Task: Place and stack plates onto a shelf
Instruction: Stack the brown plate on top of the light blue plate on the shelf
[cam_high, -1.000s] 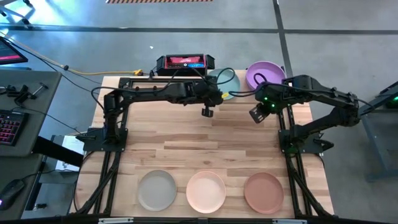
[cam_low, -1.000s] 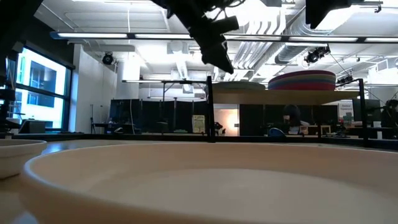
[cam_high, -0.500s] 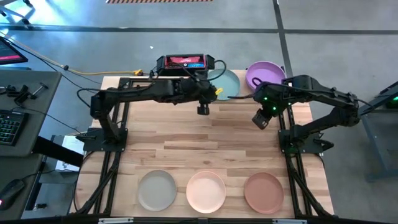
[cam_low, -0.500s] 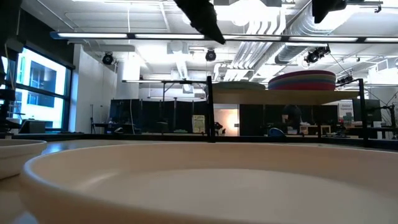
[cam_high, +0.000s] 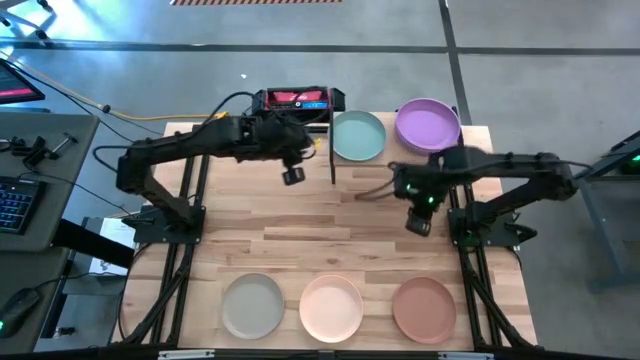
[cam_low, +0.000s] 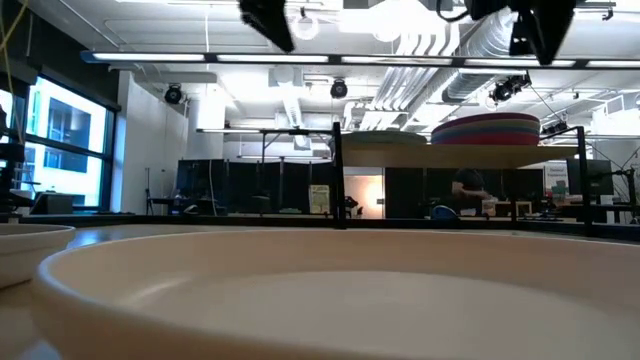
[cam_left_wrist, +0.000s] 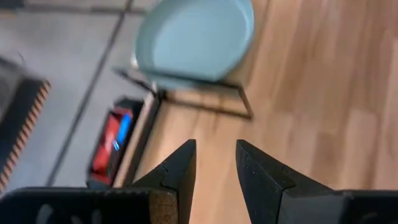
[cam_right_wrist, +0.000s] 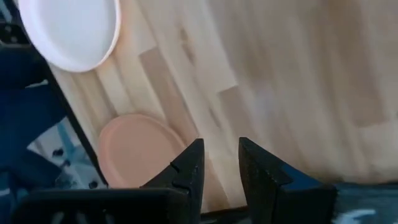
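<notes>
On the shelf (cam_high: 392, 152) at the table's far edge lies a pale teal plate (cam_high: 358, 135), and beside it a stack of plates with the purple plate (cam_high: 428, 125) on top. The low view shows that stack (cam_low: 485, 130) resting on the shelf board (cam_low: 460, 152). Three plates lie along the near edge: grey-beige (cam_high: 252, 305), cream (cam_high: 331, 306) and peach (cam_high: 424, 306). My left gripper (cam_high: 292, 175) hangs open and empty to the left of the shelf; the teal plate (cam_left_wrist: 196, 37) shows ahead of it. My right gripper (cam_high: 418, 222) hovers open and empty over bare tabletop near the shelf's right end.
A black and red device (cam_high: 297, 100) sits behind the shelf's left end. The shelf's thin black post (cam_high: 333, 165) stands between the two grippers. Bare tabletop (cam_high: 330, 235) stretches between the shelf and the near row. In the right wrist view the cream plate (cam_right_wrist: 71, 31) and peach plate (cam_right_wrist: 134, 149) lie ahead.
My left gripper has drawn away from the shelf toward the table's left, uncovering the teal plate. My right gripper has moved from the shelf's front toward the near edge. The plates have stayed where they were.
</notes>
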